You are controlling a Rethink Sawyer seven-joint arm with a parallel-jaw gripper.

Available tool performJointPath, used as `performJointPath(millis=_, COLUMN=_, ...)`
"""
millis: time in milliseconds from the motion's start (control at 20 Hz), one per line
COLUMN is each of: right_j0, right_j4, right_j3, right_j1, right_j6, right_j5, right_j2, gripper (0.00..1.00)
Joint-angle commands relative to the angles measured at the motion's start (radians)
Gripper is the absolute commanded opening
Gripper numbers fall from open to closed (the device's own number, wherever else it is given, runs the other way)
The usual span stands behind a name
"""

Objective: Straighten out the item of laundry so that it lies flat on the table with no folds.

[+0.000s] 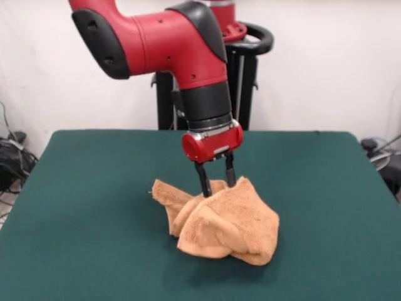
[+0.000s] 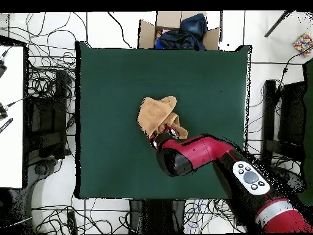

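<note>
The orange-tan towel (image 1: 232, 226) lies crumpled in a tall heap near the middle of the dark green table (image 1: 88, 207). My gripper (image 1: 218, 187) comes down at a slant onto the heap's far upper edge. Its two black fingers stand a little apart with a bunch of cloth between them, shut on it. The cloth rises to a peak at the fingers and hangs in folds towards the front. In the overhead view the towel (image 2: 154, 113) shows as a bunched patch on the table (image 2: 110, 85), its lower right part hidden under my arm (image 2: 189, 153).
The robot's black pedestal (image 1: 241, 75) stands behind the table's far edge. In the overhead view a cardboard box (image 2: 177, 30) with dark cloth sits beyond the table's top edge, and cables lie on the floor around the table.
</note>
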Motion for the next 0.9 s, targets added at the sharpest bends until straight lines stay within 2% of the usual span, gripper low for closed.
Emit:
performJointPath(millis=50, right_j0=0.037, right_j4=-0.086, right_j3=-0.038, right_j1=0.043, right_j6=0.006, right_j5=0.027, right_j2=-0.046, gripper=1.0)
performJointPath(millis=900, right_j0=-0.047, right_j4=-0.027, right_j3=-0.026, right_j1=0.004, right_j6=-0.091, right_j5=0.135, right_j2=0.066, gripper=1.0)
